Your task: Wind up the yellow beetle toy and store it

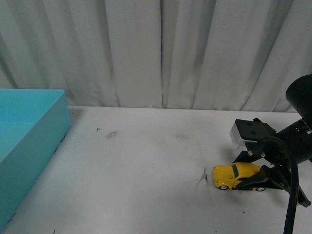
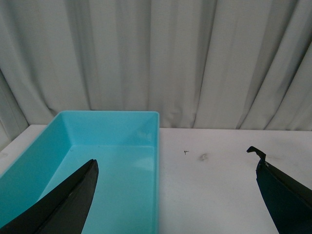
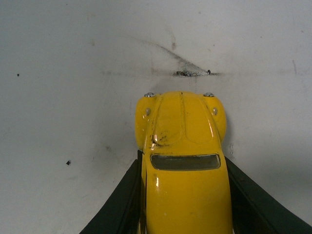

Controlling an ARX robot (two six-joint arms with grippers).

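The yellow beetle toy (image 1: pixel 234 175) stands on its wheels on the white table at the right, its nose pointing left. My right gripper (image 1: pixel 251 179) is shut on the toy, one black finger pressed against each side of its body. From the right wrist, the yellow beetle toy (image 3: pixel 183 161) fills the middle, hood and dark windscreen showing, with black fingers (image 3: pixel 119 204) hugging both flanks. My left gripper (image 2: pixel 175 195) is open, its two black fingers (image 2: pixel 68 204) spread wide above the table and the bin's edge, holding nothing.
A turquoise bin (image 1: pixel 27 146) sits at the table's left side; the bin (image 2: pixel 109 165) appears empty from the left wrist. White curtains hang behind the table. A dark scuff mark (image 3: pixel 192 73) lies on the table just ahead of the toy's nose.
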